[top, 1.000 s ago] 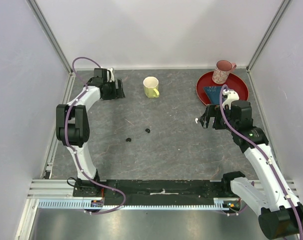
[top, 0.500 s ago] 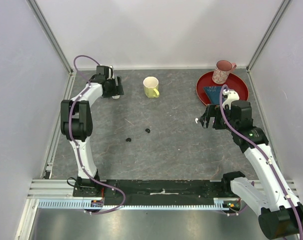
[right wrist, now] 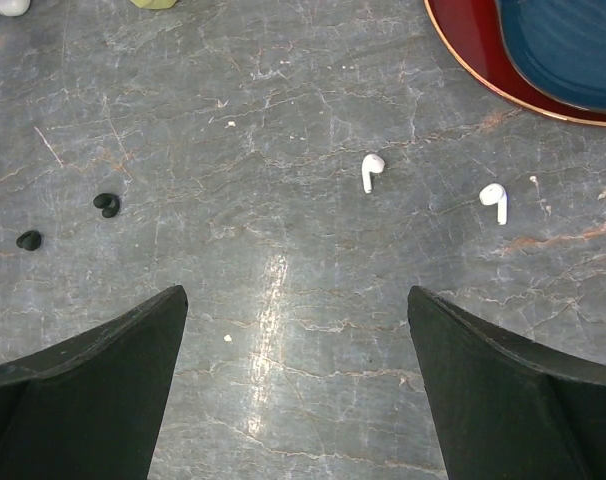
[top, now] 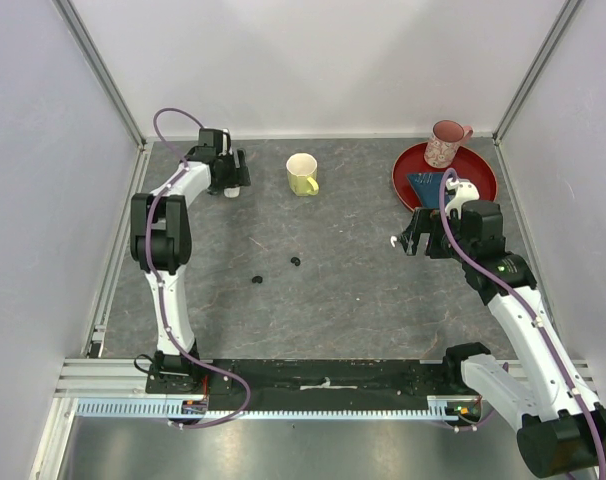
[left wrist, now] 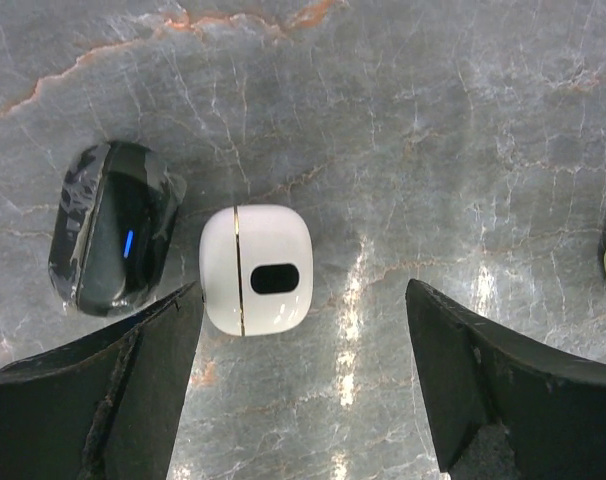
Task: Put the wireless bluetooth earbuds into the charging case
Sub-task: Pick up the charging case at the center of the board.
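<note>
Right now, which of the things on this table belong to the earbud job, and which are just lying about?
For the job:
white earbuds
black earbuds
white case
black case

Just lying about:
yellow mug
red plate
pink cup
blue item

What you have here, counted

You have four buds in all: two white buds (right wrist: 372,171) (right wrist: 494,200) and two black buds (right wrist: 107,204) (right wrist: 28,240). You have one white case (left wrist: 256,268) and one black case (left wrist: 113,240). You can see one yellow mug (top: 302,174), one pink mug (top: 446,143), one red plate (top: 478,180) and one blue thing (top: 423,185).
</note>
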You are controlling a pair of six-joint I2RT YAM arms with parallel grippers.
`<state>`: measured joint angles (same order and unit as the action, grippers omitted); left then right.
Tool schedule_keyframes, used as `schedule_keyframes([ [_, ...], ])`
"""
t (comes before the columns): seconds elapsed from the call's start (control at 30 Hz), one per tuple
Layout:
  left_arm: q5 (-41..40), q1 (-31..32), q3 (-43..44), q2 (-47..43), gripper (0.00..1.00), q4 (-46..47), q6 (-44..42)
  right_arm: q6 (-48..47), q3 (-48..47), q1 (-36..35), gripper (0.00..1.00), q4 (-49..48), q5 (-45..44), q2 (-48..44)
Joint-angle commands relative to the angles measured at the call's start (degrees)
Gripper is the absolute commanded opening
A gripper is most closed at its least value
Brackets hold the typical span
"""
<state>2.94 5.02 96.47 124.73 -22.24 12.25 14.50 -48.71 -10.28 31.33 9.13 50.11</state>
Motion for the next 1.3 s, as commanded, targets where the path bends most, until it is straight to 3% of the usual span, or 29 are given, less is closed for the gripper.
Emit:
schedule_keyframes([
  [0.0, -1.71, 0.17, 3.55, 1.83, 0.88, 2.46, 1.64, 0.79, -0.6, 0.0, 0.98, -1.71, -0.16, 0.17],
  [0.83, -2.76, 0.08, 15.15, 9.74, 0.88, -9.22, 1.64, 1.32, -0.07, 0.09, 0.98, -1.98, -0.42, -0.18],
  [1.27, -5.4, 0.17, 16.38, 10.54, 0.82, -12.04, 1.64, 1.49, 0.37, 0.0, 0.98, -1.98, -0.34, -1.15],
])
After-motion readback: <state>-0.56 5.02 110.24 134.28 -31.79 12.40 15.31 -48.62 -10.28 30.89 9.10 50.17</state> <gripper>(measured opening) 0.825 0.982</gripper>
